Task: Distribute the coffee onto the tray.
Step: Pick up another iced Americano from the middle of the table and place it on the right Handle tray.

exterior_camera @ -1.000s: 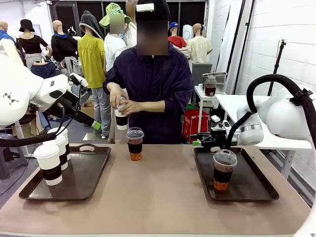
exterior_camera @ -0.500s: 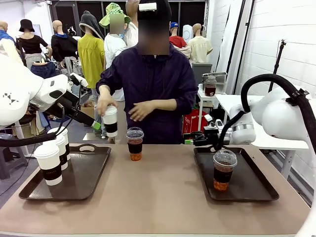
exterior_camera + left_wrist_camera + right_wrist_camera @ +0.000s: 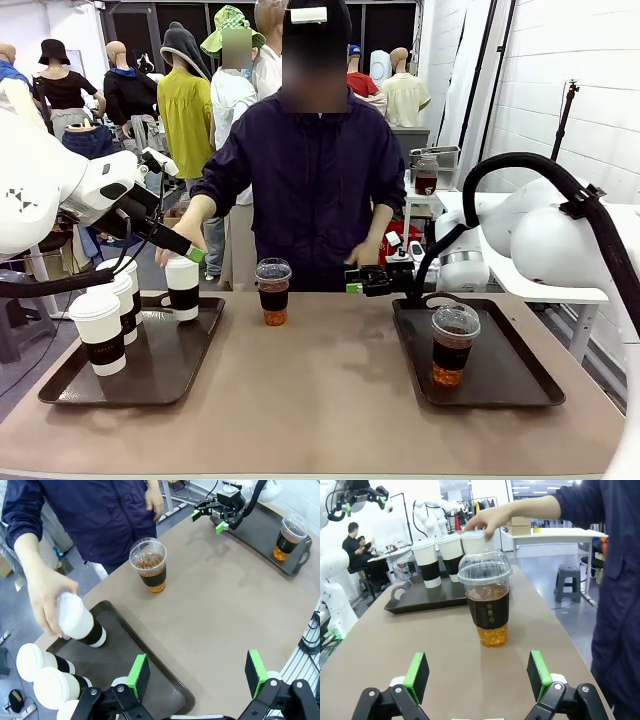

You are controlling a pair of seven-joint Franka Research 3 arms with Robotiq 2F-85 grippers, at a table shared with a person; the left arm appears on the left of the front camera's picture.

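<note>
- Paper cup (image 3: 82, 627) at the left tray (image 3: 150, 665): lid blurred, top covered by the person's hand (image 3: 42, 592). From the right wrist, its body is hidden behind the dome cup (image 3: 488, 605).
- Cup row (image 3: 37, 667) on that tray: the nearest cup is cut off by the bottom edge. From the front, the rear two are half hidden behind the first.
- Right tray (image 3: 257, 525): one end is partly behind the right gripper.
- Dome cup sleeve print: too small to read.
- Other hand (image 3: 365, 252): partly behind the right gripper (image 3: 358, 281).
</note>
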